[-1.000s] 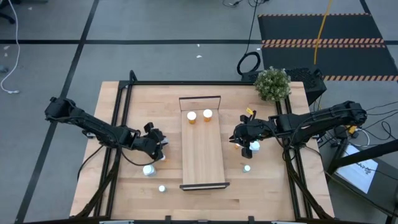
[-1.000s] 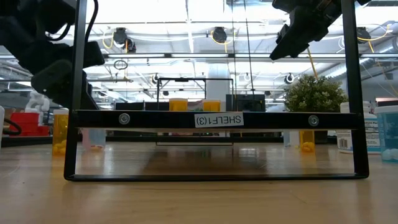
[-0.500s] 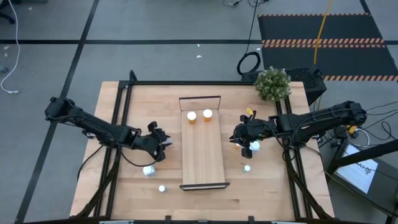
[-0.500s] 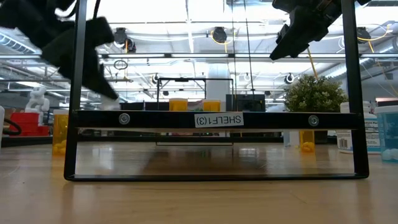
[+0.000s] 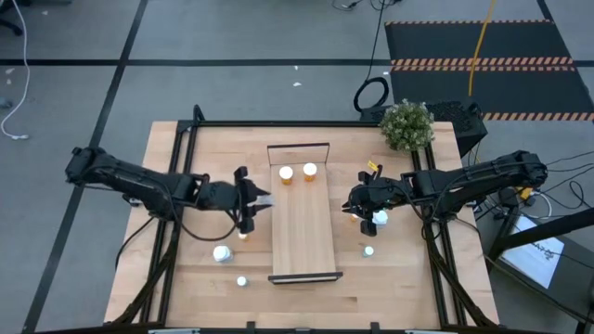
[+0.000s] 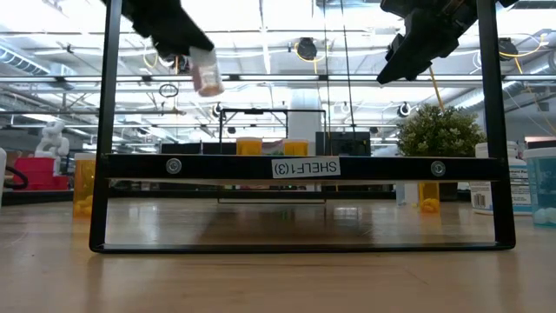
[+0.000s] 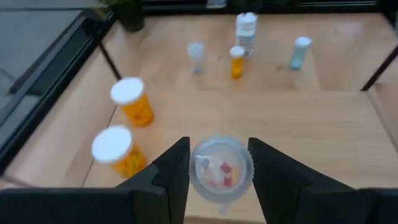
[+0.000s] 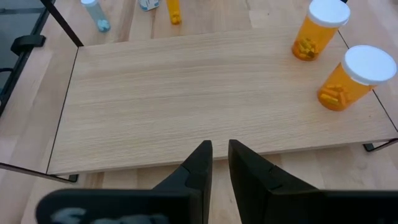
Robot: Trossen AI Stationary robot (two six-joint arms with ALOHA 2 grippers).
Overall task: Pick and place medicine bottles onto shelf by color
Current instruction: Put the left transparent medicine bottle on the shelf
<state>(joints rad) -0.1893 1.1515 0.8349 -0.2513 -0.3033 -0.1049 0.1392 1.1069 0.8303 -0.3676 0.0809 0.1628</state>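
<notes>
Left gripper (image 5: 252,206) had swung from the bare table at the shelf's 9 o'clock side up to the shelf's left long edge over the last second, and it was carrying: fingers pinched on a clear bottle (image 7: 221,169) with a few pills showing through it, held well up off the board in the low view (image 6: 207,71). That meant the pick was done and the transport leg was nearly over; my read was that only lowering and release remained. Left behind on the table at 7 o'clock from the shelf: a white-capped bottle (image 5: 222,252) and a smaller one (image 5: 241,280). The shelf (image 5: 302,250) already held two orange bottles (image 5: 286,173) (image 5: 309,171) side by side at its 12 o'clock end, rest of the board bare, so the clear one probably belonged apart from them, though which spot couldn't be told. Right gripper (image 5: 357,206) hadn't shifted, waiting at the shelf's 3 o'clock side with its fingers pressed almost together on nothing. Beside it sat a white bottle (image 5: 380,219), and another small one (image 5: 368,250) at 5 o'clock. Risk as I judged it: clipping the orange pair on the way down.
</notes>
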